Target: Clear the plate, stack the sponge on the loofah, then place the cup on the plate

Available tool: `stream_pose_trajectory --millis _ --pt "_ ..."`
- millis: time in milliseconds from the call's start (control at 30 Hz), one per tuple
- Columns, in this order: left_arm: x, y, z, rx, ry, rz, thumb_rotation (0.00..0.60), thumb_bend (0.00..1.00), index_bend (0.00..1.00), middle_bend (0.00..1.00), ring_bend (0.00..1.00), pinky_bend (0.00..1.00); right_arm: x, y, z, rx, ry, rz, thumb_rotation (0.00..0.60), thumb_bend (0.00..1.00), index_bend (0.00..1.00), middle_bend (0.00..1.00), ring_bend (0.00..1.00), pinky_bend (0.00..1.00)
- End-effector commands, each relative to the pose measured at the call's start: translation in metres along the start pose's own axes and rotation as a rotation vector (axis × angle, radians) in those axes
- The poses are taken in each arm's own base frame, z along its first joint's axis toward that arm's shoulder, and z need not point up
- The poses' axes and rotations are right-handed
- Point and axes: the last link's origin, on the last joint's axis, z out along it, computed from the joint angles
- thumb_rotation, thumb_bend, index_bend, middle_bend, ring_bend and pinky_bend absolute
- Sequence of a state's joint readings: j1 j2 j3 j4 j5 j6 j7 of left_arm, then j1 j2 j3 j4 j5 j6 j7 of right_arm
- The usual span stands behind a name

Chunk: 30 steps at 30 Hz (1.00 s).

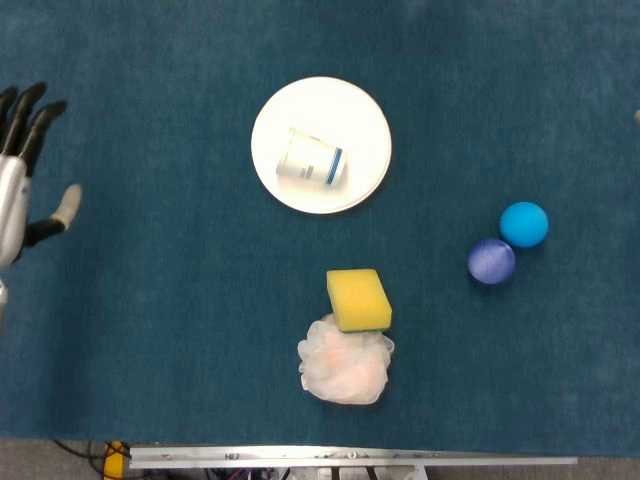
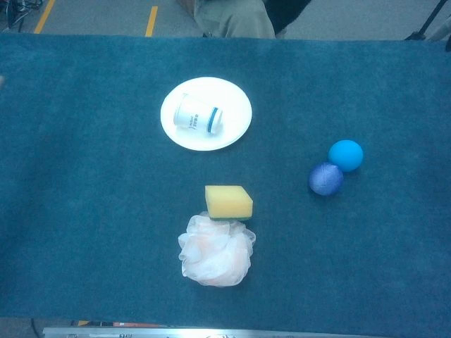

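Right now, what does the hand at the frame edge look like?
Only the left hand shows, in the head view: silver-grey ribbed back, black fingers, and a thumb with a pale beige tip. No cables or markings are visible.

Light is even and fairly bright in both views, falling from above, so shadows are short and soft; the sponge (image 1: pixel 359 299) throws only a thin dark edge onto the loofah (image 1: pixel 346 362). The white plate (image 1: pixel 365 115) is close to overexposed, and its rim detail is washed out. The cup (image 1: pixel 310 167) looks slightly smeared, its print unreadable. The left hand (image 1: pixel 20 180) at the frame edge is soft. The chest view is a little grainier, with the blue cloth (image 2: pixel 106 211) darkening toward the corners.
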<state>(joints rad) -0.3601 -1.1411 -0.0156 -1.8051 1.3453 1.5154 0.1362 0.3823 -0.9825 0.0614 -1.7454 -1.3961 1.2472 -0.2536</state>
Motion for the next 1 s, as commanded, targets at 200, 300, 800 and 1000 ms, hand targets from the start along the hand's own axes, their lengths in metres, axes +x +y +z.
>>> stream_pose_trajectory --millis 200,300,800,1000 --pt "0.000 -0.020 -0.035 0.090 -0.009 0.044 0.600 0.32 0.13 0.07 0.01 0.21 -0.004 0.015 -0.028 -0.069 0.062 -0.037 0.600 0.05 0.28 0.39 0.35 0.49" --pt "0.000 -0.026 -0.044 0.125 -0.008 0.057 0.600 0.32 0.13 0.07 0.01 0.20 -0.006 0.019 -0.040 -0.086 0.084 -0.055 0.600 0.05 0.28 0.39 0.35 0.48" --pt "0.003 -0.037 -0.060 0.159 0.025 0.016 0.600 0.32 0.13 0.07 0.01 0.19 -0.014 0.026 -0.074 -0.149 0.125 -0.057 0.600 0.05 0.28 0.39 0.34 0.47" --pt "0.002 -0.041 -0.060 0.164 0.024 0.016 0.600 0.32 0.13 0.07 0.01 0.19 -0.014 0.026 -0.075 -0.160 0.123 -0.049 0.600 0.05 0.28 0.39 0.35 0.47"
